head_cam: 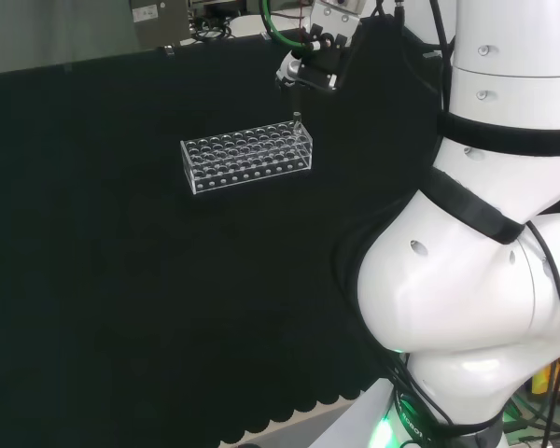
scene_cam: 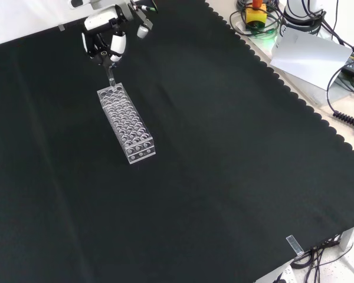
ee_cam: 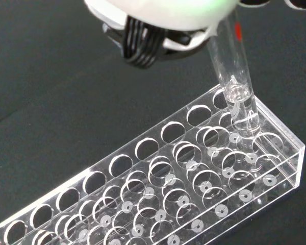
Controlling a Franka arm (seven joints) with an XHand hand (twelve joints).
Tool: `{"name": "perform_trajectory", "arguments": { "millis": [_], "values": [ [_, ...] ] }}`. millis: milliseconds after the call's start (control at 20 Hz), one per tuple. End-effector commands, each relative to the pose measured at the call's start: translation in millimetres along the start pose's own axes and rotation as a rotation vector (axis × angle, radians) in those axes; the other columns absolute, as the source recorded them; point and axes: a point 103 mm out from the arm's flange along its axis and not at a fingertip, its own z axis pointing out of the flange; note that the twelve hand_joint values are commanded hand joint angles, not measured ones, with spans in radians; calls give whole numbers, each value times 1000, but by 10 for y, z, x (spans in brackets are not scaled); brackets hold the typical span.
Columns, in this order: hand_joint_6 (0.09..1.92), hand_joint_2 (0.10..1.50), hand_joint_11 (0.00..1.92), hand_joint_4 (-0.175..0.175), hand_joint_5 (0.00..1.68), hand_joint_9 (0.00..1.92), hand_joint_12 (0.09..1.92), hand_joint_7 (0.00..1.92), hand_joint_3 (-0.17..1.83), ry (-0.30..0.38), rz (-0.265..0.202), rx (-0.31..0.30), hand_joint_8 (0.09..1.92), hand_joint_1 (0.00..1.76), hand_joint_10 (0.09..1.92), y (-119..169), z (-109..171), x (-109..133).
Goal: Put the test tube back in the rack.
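The hand (scene_cam: 109,36) hangs over one end of the clear test tube rack (scene_cam: 126,123), fingers curled around the upper part of a glass test tube (ee_cam: 233,87). Just below the hand, the tube's lower end is still just above the holes near the rack's corner — the wrist view makes this plain, with the tube tilted and its bottom not yet inside the upper plate. From the front, the tube is only a thin sliver beneath the fingers. The rack sits on the black-clothed tabletop (head_cam: 121,308).
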Motion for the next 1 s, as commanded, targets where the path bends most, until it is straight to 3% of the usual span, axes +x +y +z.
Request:
{"name": "perform_trajectory", "arguments": {
  "millis": [50, 1000],
  "values": [
    [576, 682, 1158, -175, 1306, 1609, 931, 1712, 598, 3, -1, -2, 489, 1221, 485, 61, 16, -6],
    [577, 682, 1157, -175, 1305, 1608, 932, 1712, 598, 4, -3, -7, 489, 1221, 487, 99, -19, 18]
  ]
}}
